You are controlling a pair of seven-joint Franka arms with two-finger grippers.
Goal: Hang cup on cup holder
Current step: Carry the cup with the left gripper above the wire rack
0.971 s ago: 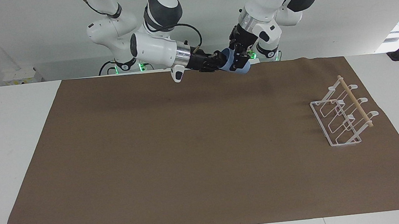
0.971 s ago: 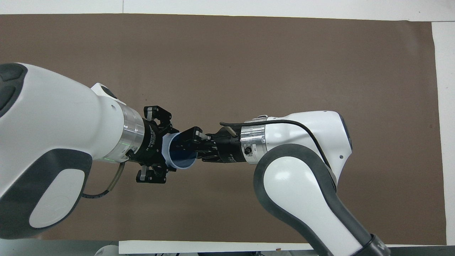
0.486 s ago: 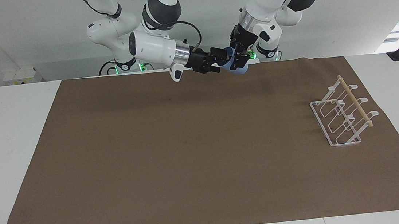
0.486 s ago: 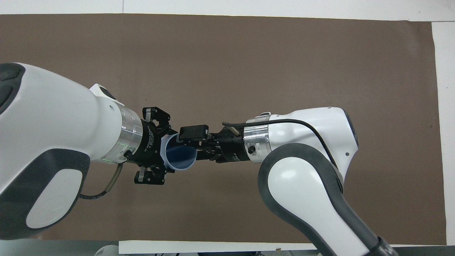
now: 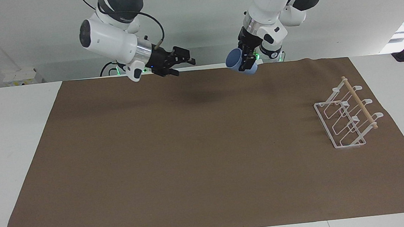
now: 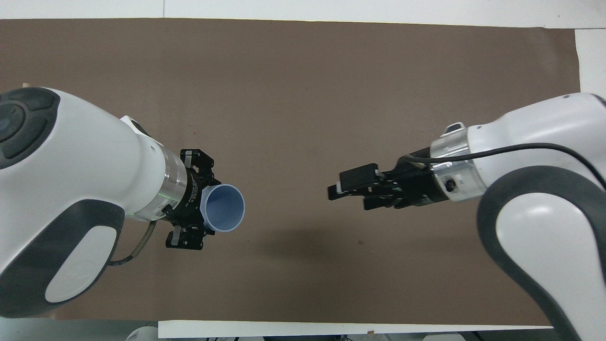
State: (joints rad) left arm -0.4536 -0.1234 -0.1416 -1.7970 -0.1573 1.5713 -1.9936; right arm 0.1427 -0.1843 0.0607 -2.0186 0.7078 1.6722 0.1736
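Fingers [image 5: 248,58] grip one cup [image 5: 237,61]; one rack [image 5: 347,116].

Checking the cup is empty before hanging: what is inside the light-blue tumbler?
The light-blue plastic tumbler shows only bare blue inner wall through its open mouth; nothing visible inside. Its base is hidden in the left pincer.

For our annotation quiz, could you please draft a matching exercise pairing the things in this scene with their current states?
Things:
1. cup
2. cup holder
3. right gripper
4. left gripper

States:
A. open, holding nothing
B. standing on the brown mat at the left arm's end
C. held in the air, lying sideways
D. shut on the cup

Pairs: 1-C, 2-B, 3-A, 4-D
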